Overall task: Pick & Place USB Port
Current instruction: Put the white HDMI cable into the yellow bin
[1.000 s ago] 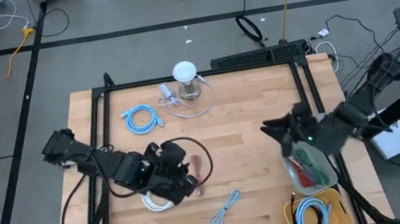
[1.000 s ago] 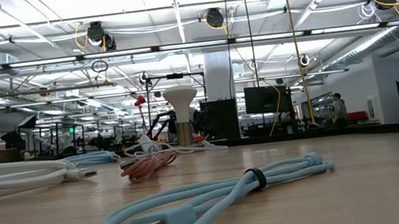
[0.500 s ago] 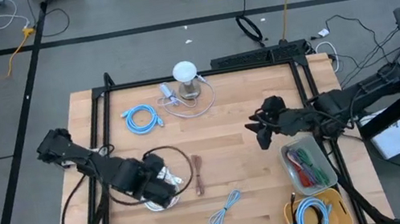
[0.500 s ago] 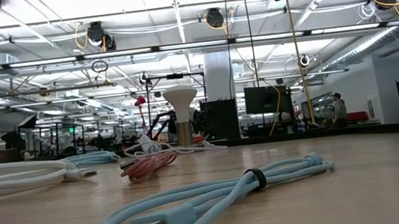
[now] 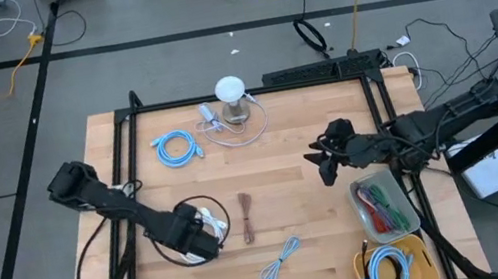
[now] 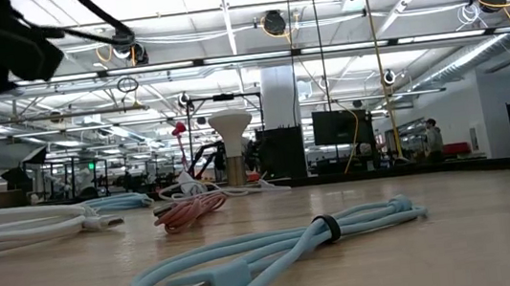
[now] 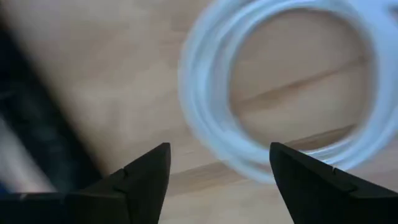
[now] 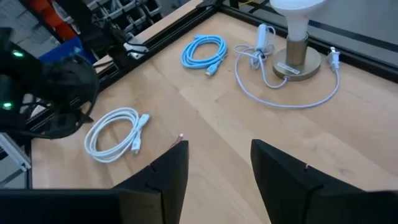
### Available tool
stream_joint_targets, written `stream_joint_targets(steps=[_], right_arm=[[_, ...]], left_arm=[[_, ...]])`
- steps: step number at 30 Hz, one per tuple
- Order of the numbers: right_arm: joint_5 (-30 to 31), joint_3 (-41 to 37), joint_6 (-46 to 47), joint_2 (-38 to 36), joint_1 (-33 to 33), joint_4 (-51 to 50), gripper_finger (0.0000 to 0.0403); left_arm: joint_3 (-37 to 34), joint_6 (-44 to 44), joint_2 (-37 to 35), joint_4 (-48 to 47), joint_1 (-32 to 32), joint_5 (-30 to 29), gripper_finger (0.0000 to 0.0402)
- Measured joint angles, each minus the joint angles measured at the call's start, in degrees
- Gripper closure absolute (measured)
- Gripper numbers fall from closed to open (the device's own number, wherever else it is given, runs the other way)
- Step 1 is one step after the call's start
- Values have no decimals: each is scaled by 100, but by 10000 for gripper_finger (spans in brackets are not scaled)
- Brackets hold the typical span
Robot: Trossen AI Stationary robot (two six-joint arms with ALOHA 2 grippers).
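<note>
White cable coil [image 7: 292,93] blurred, perhaps edge-cropped

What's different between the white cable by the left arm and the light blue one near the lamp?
The white coiled cable is a wider, looser loop lying under the left gripper. The light blue coiled cable is a tighter bundle farther back, with no gripper near it. Both lie flat on the wooden table.

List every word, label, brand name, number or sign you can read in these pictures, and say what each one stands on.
None can be read.
The white cable coil, the blue cable coil, the lamp and the wooden table show no print.
Screens and signs in the room behind the table in the low view are too small to read.
</note>
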Motion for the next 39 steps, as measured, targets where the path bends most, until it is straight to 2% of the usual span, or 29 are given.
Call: stream_joint_targets(steps=[6,12,15,20,26,30,33,35,39], right_arm=[[-140,0,0,2,52,23,234],[-164,0,0,2,54,16,234],[-228,0,0,2,54,17,234],[-279,0,-8,2,54,24,234],[-281,0,-31,2,54,24,234],[-298,0,-40,2,54,22,234],[-398,0,-16,2,54,22,234],[-454,0,-19,2,54,25,234],[-580,0,-26,0,54,31,234]], left_arm=[[-527,-386,0,912,12,-357,158],[-759,-447,-1,465,11,-402,191],[-918,-432,-4,648,52,-346,199],[-1177,-430,-2,1346,123,-251,195],[-1512,-546,-6,1568,196,-152,177],[-1655,-551,-33,1669,244,-87,186],[-1708,-550,-29,1689,294,-94,214],[-1741,-553,-23,1655,337,-105,248],[-1771,-392,-7,1643,397,-299,358]])
